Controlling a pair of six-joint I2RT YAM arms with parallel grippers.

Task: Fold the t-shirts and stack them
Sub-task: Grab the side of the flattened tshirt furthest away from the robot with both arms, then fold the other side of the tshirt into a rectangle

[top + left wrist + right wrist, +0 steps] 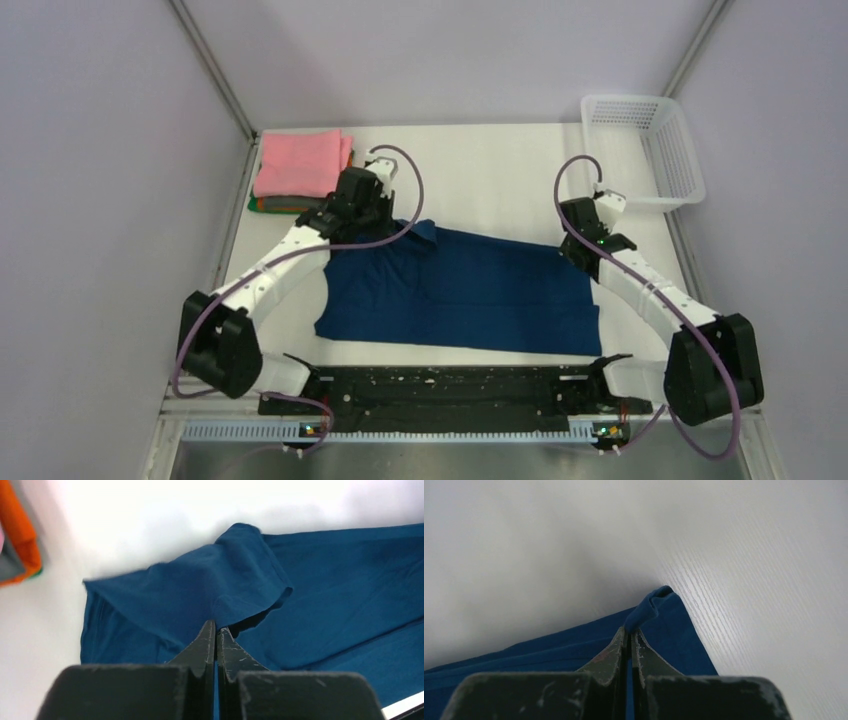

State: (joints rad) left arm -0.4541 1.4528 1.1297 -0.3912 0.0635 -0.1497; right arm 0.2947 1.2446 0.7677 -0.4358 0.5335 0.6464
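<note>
A white lattice basket [645, 150] stood at the far right corner of the table [490, 180], and a pink-topped stack of folded t-shirts [298, 165] sat at the far left. The navy t-shirt [470, 295] lay spread mid-table between the two arms. The left gripper [216, 628] was pinched closed on its bunched far-left edge. The right gripper [629, 632] was clamped tight on its far-right corner. Bare tabletop lay beyond the shirt's far edge.

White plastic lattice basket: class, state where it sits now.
In the top view the white plastic lattice basket sits at the far right corner of the white table, beyond the right arm and apart from the dark navy blue cloth t-shirt.
</note>
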